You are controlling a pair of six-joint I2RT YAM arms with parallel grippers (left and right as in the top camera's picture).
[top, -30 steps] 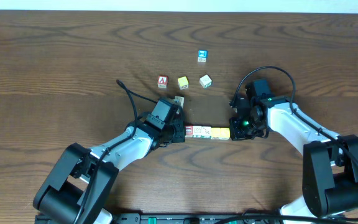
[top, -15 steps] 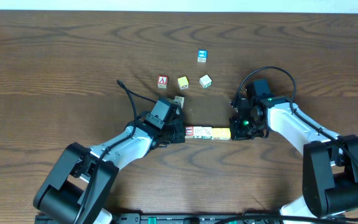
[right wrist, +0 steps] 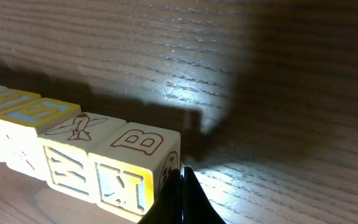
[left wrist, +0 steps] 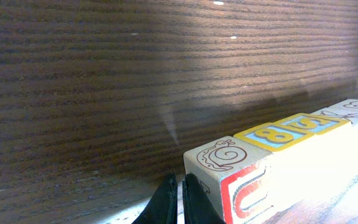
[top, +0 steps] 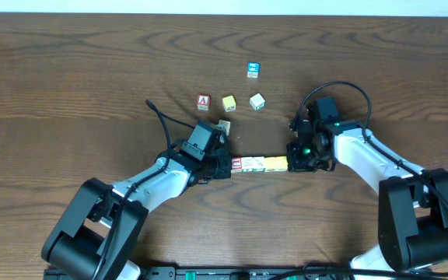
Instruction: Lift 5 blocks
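Overhead: one row of five blocks (top: pixel 260 164) runs end to end across the middle of the desk (top: pixel 68 70). It is squeezed between the left tool (top: pixel 224 165) and the right tool (top: pixel 292 162), each with its fingers pressed together. Five loose cubes lie behind the row: an A cube (top: pixel 203 101), a yellow cube (top: pixel 229 102), a whitish cube (top: pixel 257 101), a blue cube (top: pixel 252 70), and a fifth cube (top: pixel 224 124) beside the left arm.

Left wrist: the closed fingers (left wrist: pixel 165 202) butt against the red-lettered end block (left wrist: pixel 229 177).

Right wrist: the closed fingers (right wrist: pixel 180 199) meet the B block (right wrist: pixel 132 162).

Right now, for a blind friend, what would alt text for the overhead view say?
A row of wooden blocks is squeezed end to end between the shut left gripper and right gripper over a dark wooden table. Loose cubes lie beyond.
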